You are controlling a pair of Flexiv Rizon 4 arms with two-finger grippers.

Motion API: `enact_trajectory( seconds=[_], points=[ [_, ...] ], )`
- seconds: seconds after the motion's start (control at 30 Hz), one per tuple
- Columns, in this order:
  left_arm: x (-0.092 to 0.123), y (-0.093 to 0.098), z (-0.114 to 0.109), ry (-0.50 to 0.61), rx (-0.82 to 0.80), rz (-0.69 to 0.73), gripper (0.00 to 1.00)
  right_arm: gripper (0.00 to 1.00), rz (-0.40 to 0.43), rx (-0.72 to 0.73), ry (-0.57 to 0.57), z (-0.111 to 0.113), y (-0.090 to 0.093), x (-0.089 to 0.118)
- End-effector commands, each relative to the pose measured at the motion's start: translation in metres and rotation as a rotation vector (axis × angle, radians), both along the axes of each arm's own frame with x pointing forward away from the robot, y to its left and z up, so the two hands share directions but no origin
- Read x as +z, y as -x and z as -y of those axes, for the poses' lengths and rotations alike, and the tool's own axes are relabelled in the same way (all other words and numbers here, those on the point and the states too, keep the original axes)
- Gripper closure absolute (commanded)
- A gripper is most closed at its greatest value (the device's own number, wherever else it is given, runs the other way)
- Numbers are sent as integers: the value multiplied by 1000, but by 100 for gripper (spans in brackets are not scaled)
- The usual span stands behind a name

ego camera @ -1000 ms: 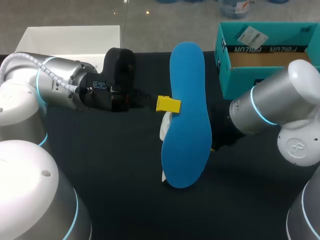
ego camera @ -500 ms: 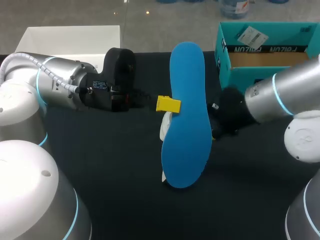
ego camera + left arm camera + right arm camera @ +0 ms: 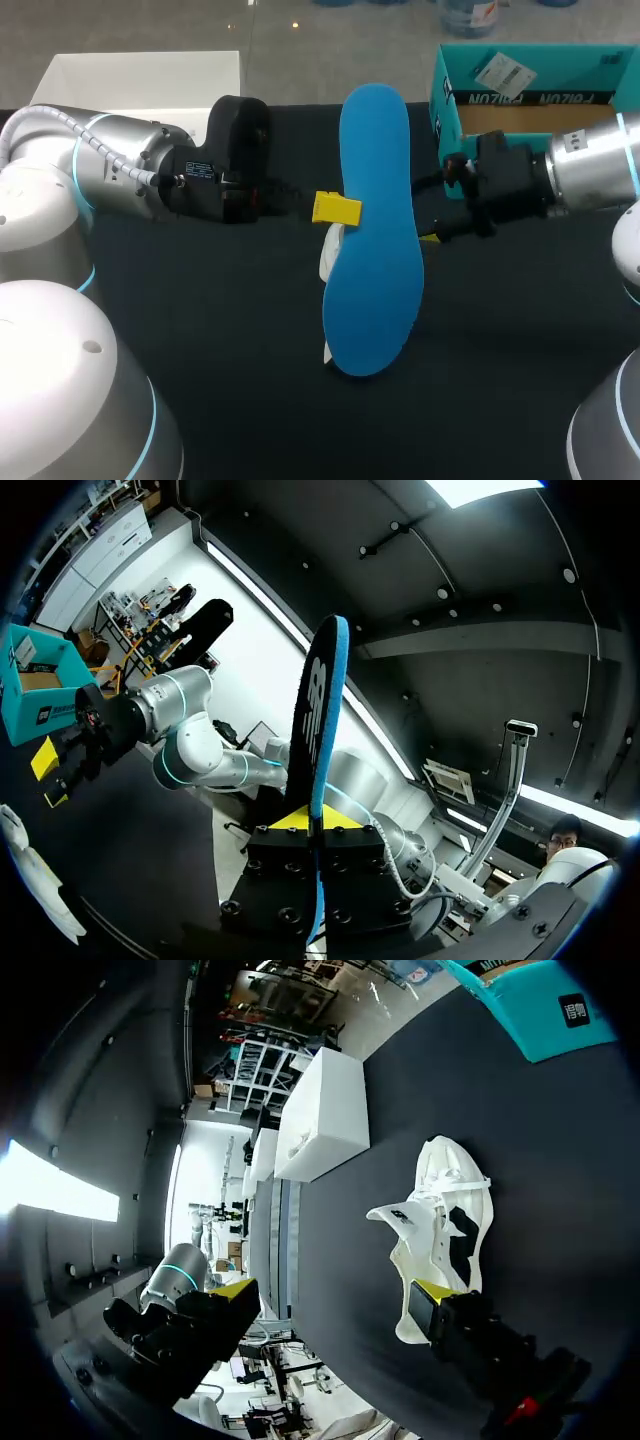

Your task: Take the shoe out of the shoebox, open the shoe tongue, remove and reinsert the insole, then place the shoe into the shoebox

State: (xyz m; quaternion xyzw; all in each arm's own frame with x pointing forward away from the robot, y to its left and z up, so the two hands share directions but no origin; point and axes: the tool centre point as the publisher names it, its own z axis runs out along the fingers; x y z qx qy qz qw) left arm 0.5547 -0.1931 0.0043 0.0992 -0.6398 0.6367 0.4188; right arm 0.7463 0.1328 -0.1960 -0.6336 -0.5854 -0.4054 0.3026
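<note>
Insole [image 3: 375, 230], blue, stands upright, clamped in my left pincer [image 3: 335, 208]; my right pincer [image 3: 437, 205] gapes wide beside the white shoe [image 3: 440, 1220] mid-counter [image 3: 230, 330].

The blue foam insole [image 3: 375, 230] stands upright mid-table, above the white mesh shoe [image 3: 331, 256] — teal cardboard shoebox [image 3: 520, 98] far right, white rectangular box [image 3: 140, 75] far left.

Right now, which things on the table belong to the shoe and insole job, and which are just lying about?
Part of the job:
- blue insole, clamped upright in the left gripper
- white shoe, lying on the table
- teal shoebox, open, at the far right

Lying about:
- white box, at the far left corner
</note>
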Motion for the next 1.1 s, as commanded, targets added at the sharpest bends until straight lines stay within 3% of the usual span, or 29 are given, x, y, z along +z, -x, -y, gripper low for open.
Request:
enact_trajectory(
  seconds=[0.03, 0.2, 0.27, 0.4, 0.53, 0.7, 0.9, 1.1],
  points=[
    [-1, 1, 1, 2, 2, -1, 100, 0, 2, -10, 7, 3, 7, 2],
    [-1, 1, 1, 2, 2, -1, 100, 0, 2, -10, 7, 3, 7, 2],
    [-1, 1, 1, 2, 2, -1, 100, 0, -8, -51, -63, 4, 6, 3],
    [-1, 1, 1, 2, 2, -1, 100, 0, 11, -23, -173, 6, 3, 32],
    [-1, 1, 1, 2, 2, -1, 100, 0, 64, 37, -175, 4, 1, 63],
    [-1, 1, 1, 2, 2, -1, 100, 0, 29, 40, -213, 1, -2, 86],
    [-1, 1, 1, 2, 2, -1, 100, 0, 45, 77, -285, -5, -3, 104],
    [-1, 1, 1, 2, 2, -1, 100, 0, 75, 103, -305, -14, -7, 109]
  ],
)
